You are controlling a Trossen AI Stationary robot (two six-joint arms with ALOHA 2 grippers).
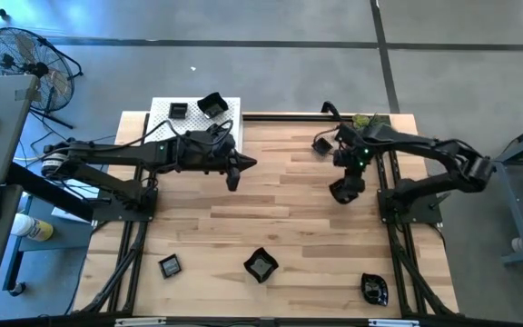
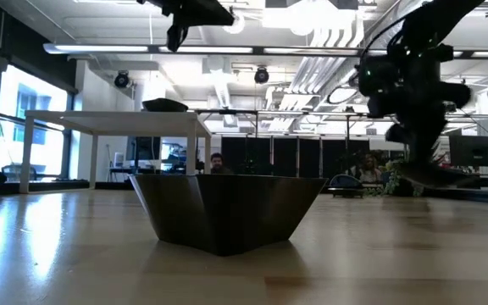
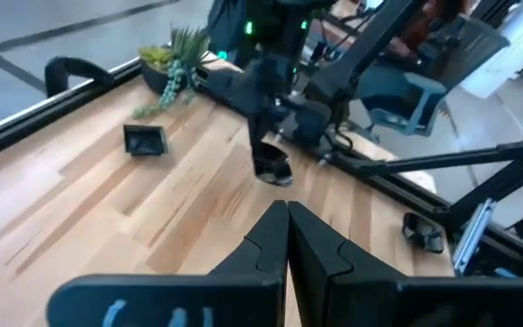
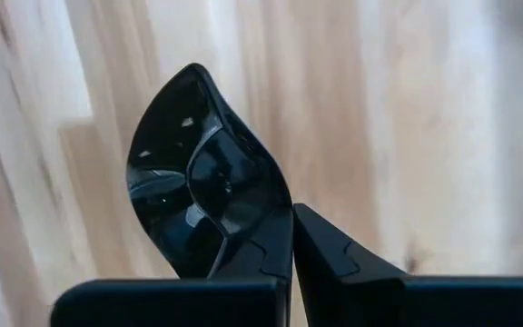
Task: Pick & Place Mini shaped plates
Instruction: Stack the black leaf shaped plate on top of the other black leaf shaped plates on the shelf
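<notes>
A glossy black plate [image 4: 209, 182] sits pinched in the closed right claw [image 4: 291, 238], just picked; next, probably carrying it to the white stand [image 1: 164, 109]. Left claw [image 3: 287, 238] waits closed.

Glossy black mini plates [image 1: 261, 265] on a pale striped wood-grain table [image 1: 289, 218], plus a white perforated stand [image 1: 166, 123] with dots.

Non-task items, overhead view
White perforated stand [image 1: 166, 123] upper centre-left on wooden table [image 1: 289, 209]; green plant sprig [image 1: 364, 119] upper right; floor fan [image 1: 21, 59] upper left.
</notes>
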